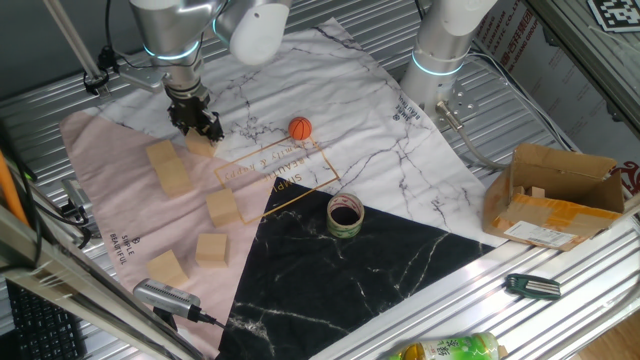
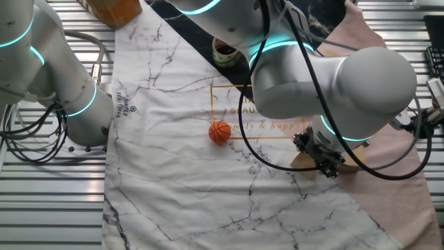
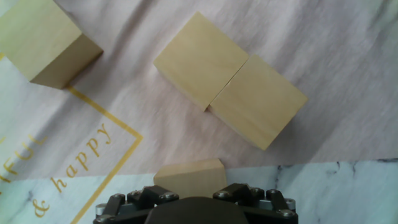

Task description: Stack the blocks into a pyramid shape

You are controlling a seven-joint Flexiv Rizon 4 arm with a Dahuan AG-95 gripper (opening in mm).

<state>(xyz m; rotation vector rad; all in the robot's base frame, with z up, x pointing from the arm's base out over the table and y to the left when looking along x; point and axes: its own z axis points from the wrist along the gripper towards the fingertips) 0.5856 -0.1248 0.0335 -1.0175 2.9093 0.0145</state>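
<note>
My gripper (image 1: 197, 122) stands at the back left of the pink cloth, shut on one tan block (image 1: 204, 144), which shows at the bottom of the hand view between the jaws (image 3: 189, 175). The other fixed view shows that block (image 2: 302, 162) low over the cloth beside the gripper (image 2: 320, 157). Just beyond it two blocks (image 3: 200, 59) (image 3: 258, 102) lie side by side and touching; one fixed view shows this pair (image 1: 168, 166) to the gripper's left. Three single blocks (image 1: 222, 207) (image 1: 211, 248) (image 1: 167, 268) lie apart nearer the front.
An orange ball (image 1: 300, 128) rests on the marble cloth, and a tape roll (image 1: 345, 215) stands at the black cloth's edge. An open cardboard box (image 1: 560, 195) is at the right. A second arm's base (image 1: 440, 50) stands at the back. A silver tool (image 1: 165, 297) lies front left.
</note>
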